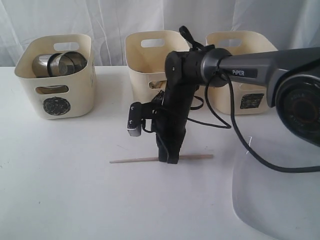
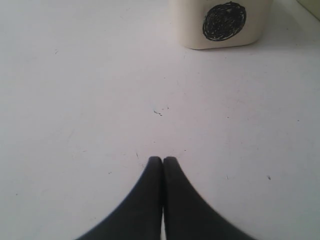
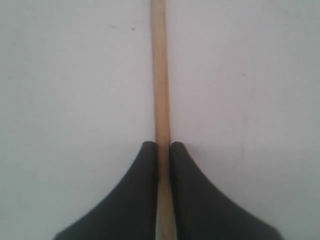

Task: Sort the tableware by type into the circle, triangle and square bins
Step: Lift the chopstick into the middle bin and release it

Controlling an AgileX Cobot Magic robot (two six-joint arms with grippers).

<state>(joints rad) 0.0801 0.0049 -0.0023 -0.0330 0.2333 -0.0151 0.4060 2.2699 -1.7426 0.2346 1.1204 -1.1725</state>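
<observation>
A wooden chopstick is held just above the white table in front of the bins. My right gripper points straight down at its middle, jaws shut on it, with the stick just lifted off the table. The circle bin at back left holds shiny steel bowls. The square bin stands at back right. The middle bin has its mark hidden by the arm. My left gripper is shut and empty over bare table, short of the circle bin.
A large clear rounded-square plate lies at the front right, under the right arm's cable. A white curtain hangs behind the bins. The right arm's body blocks the middle bin's front.
</observation>
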